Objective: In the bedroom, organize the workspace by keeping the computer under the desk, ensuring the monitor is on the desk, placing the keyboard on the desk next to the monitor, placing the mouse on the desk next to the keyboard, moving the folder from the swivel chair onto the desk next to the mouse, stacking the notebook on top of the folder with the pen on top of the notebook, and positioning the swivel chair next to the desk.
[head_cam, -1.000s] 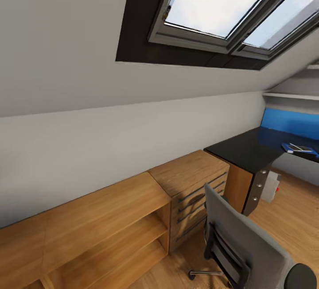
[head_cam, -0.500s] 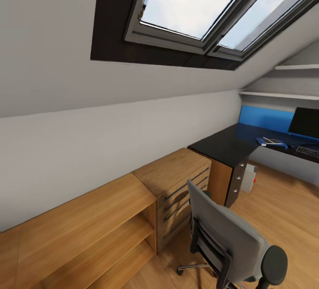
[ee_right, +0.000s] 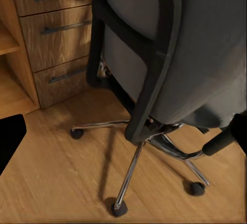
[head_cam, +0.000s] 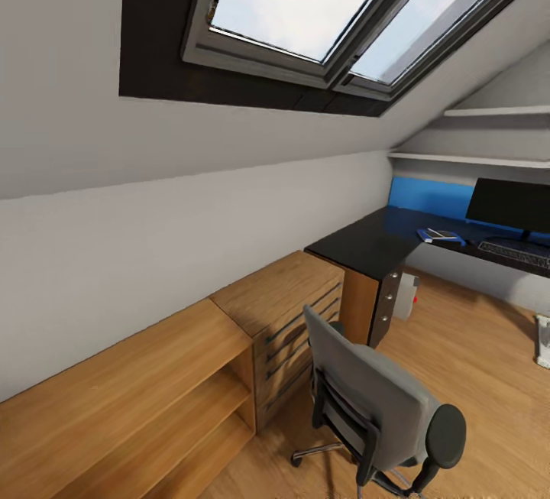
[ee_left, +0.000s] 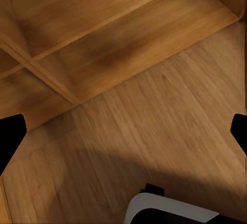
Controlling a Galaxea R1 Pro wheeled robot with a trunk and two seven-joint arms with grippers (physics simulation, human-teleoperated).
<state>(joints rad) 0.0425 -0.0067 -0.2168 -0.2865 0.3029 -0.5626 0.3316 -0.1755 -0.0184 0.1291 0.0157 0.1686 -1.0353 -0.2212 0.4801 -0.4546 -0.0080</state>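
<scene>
Grey upholstered swivel chair (head_cam: 382,400) stands near the wooden drawer chest (head_cam: 294,315), apart from the glossy black desk (head_cam: 367,243). Blue folder (head_cam: 441,237) lies on the desk by the wide black monitor (head_cam: 508,205). Both grippers: fingertips spread wide, empty. Judgement: push the chair low and square toward the desk, slowly

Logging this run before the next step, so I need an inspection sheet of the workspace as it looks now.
Surface: black desk, mostly bare.
Job's things: monitor and keyboard on the desk; blue folder with something lying on it; computer beneath; swivel chair apart from the desk, seat hidden.
Clutter: nothing seen.
Claws: left claw and right claw open, empty.
Cables: nothing seen.
Surroundings: wooden drawers, low shelf, skylight.
</scene>
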